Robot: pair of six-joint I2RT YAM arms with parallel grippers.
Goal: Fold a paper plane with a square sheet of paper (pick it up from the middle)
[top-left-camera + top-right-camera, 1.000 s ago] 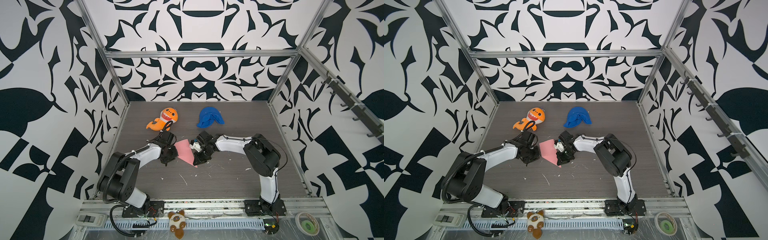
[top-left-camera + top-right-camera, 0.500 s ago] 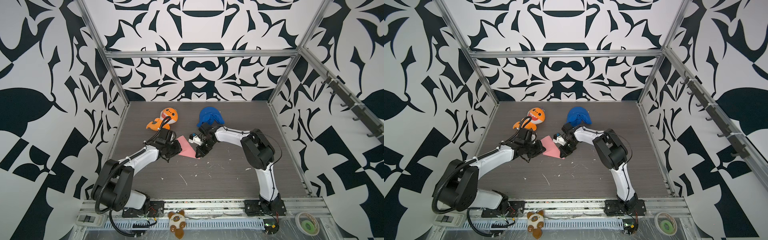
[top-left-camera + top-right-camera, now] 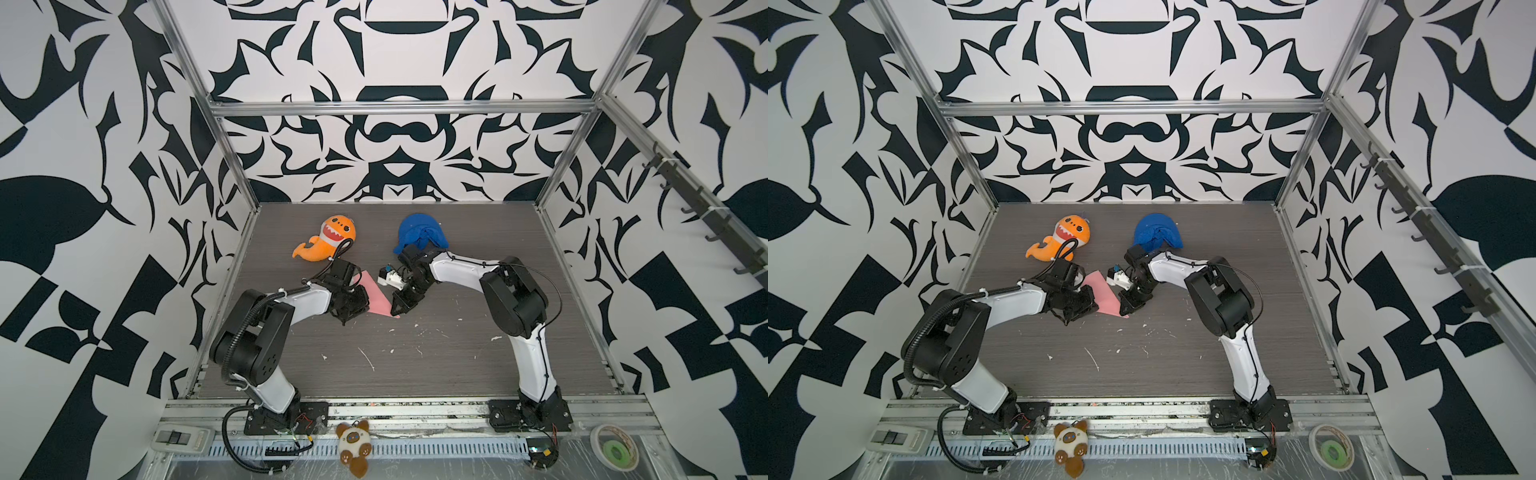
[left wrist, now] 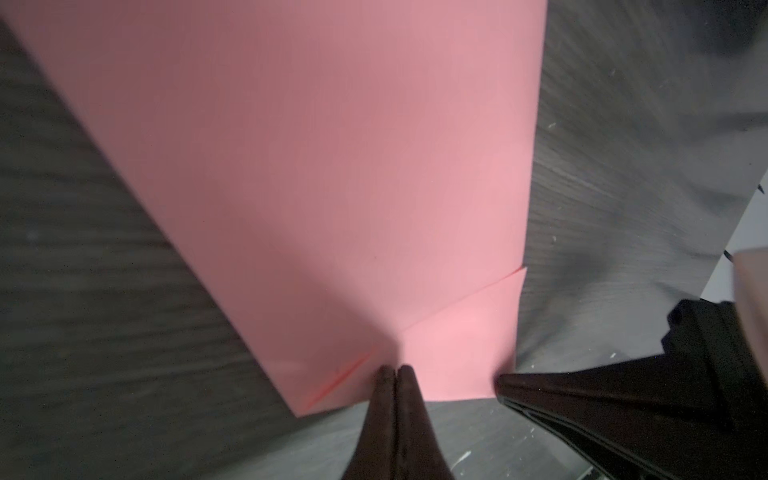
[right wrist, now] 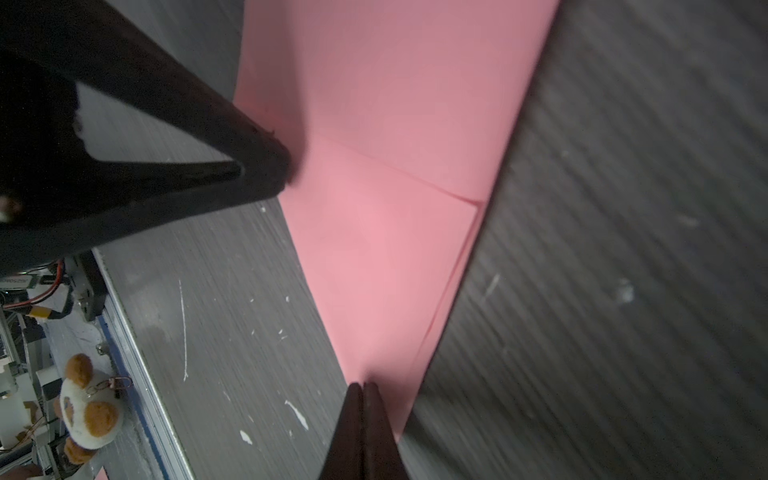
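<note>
Your thin pink folded paper sheet [image 3: 376,296] lies on the grey worktop [image 3: 457,353]. Only wrist views show left end effector [image 4: 392,370] and right end effector [image 5: 363,385] closed, tips on it, apparently gripping nothing.

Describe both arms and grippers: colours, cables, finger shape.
Both the left arm and the right arm have white shells with black joint housings. A ribbed black hose loops along the left arm, and a thin black cable arcs off the right arm. The left gripper and the right gripper are black, with fingers tapering to narrow tips.
</note>
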